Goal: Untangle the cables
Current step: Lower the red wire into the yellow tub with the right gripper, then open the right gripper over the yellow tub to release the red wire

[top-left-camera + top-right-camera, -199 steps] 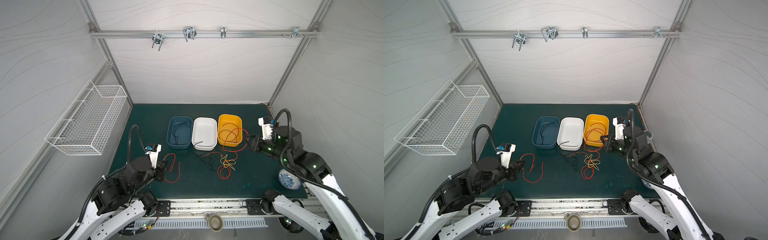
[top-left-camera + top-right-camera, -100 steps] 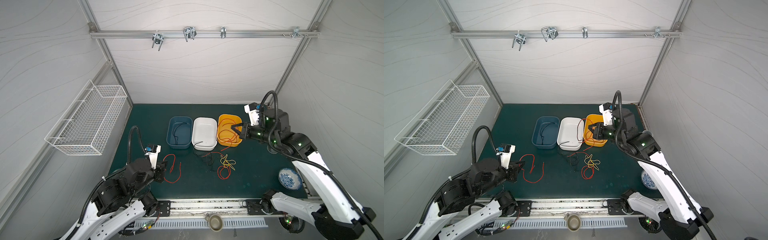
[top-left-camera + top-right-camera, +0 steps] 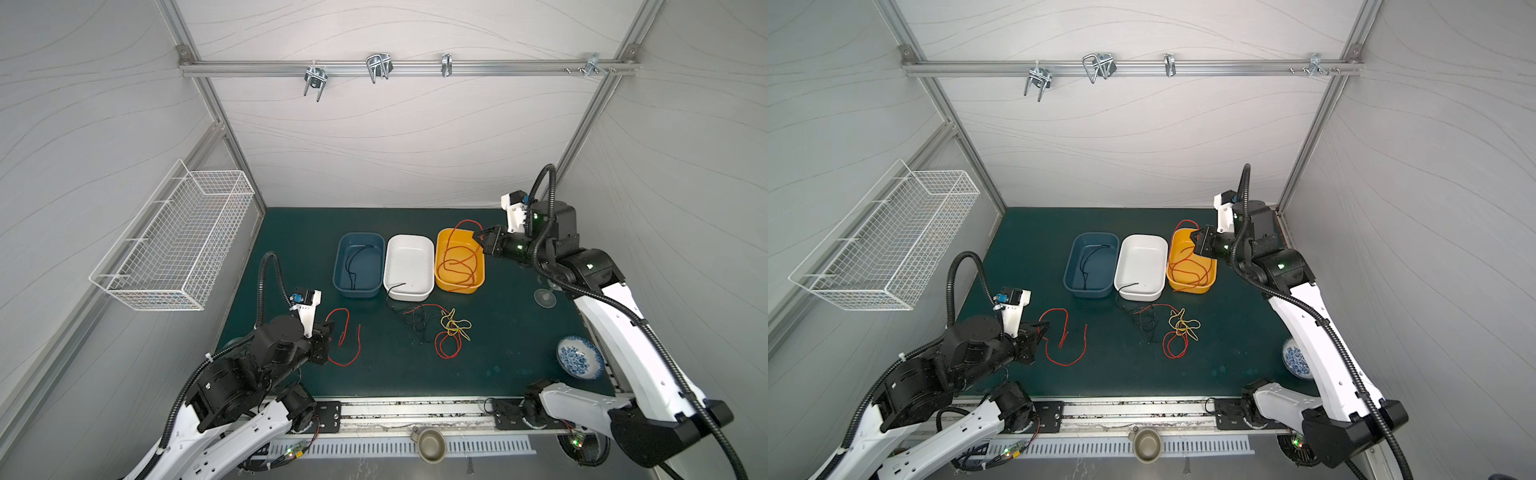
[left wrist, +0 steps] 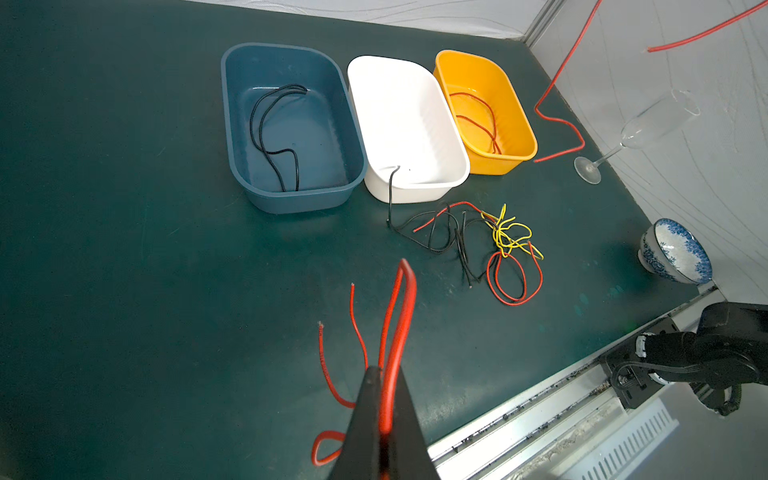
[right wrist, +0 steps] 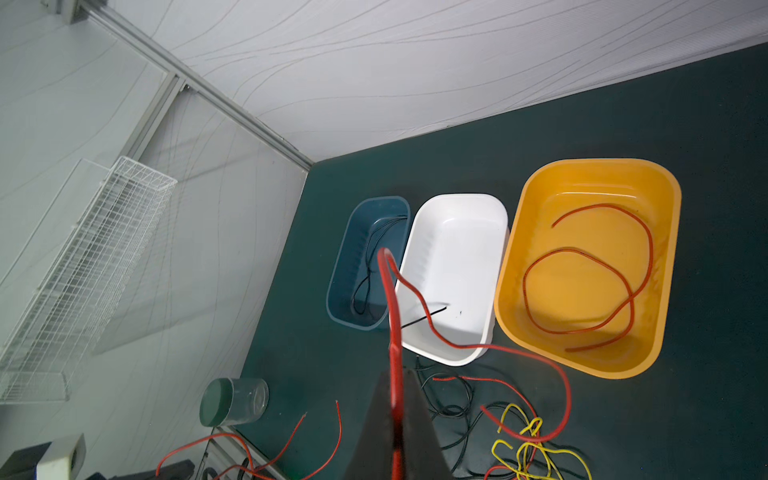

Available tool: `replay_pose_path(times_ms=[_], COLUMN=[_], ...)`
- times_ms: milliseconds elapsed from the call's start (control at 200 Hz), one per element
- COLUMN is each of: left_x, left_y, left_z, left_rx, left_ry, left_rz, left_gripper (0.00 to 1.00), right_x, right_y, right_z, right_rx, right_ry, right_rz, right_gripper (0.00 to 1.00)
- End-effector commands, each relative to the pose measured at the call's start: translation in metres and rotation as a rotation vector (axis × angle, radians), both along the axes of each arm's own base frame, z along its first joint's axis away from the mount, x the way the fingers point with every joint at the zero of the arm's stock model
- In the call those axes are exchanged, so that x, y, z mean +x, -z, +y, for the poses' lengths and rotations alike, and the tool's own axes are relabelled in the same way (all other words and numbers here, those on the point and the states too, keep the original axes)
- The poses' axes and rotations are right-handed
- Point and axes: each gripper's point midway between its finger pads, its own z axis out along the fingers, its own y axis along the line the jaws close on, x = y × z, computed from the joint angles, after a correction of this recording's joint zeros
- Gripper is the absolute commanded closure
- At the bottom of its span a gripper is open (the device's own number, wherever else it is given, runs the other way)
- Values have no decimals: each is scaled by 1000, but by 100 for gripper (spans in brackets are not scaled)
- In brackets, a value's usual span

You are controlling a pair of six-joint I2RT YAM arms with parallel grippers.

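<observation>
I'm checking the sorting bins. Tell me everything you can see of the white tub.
The white tub is rectangular, round-cornered, seemingly smooth plastic, upright on the dark green mat between the blue tub and the yellow tub, close beside both. The end of a black cable hooks over its rim and runs down the outer wall to the mat. Otherwise it looks empty.

Robot lab enclosure: white panelled walls, aluminium frame rail, green mat.
</observation>
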Motion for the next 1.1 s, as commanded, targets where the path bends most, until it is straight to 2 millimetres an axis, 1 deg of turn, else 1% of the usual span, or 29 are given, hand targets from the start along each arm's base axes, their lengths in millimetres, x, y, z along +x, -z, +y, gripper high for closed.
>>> replay_pose_path(times_ms=[0, 100, 265, 385, 545, 760, 885, 1095], left_x=[4, 3, 4, 4, 3, 3, 3, 4], left_y=[-12, -12, -12, -12, -13, -13, -13, -12], left_z=[-2, -3, -2, -2, 0, 0, 0, 0], left_rx=[-37, -40, -43, -42, -47, -46, -47, -44], left_ry=[-4, 1, -3, -3, -8, -10, -11, -12], left_rz=[-48, -46, -51, -52, -58, -59, -58, -56], left_gripper=[100, 100, 100, 100, 100, 100, 100, 100], right_x=[26, 45, 76, 95, 117, 133, 136, 136], right_y=[-5, 8, 33, 59, 99, 157, 185, 234], right_z=[-11, -20, -19, -17, -18, -24, -30, -35], right_rx=[32, 40, 19, -3, -36, -79, -96, -141], right_ry=[86, 147, 172, 175, 188, 205, 224, 242], right_rz=[-35, -29, -3, 41, 101, 199, 245, 329], right_gripper=[100, 100, 100, 100, 100, 100, 100, 100])
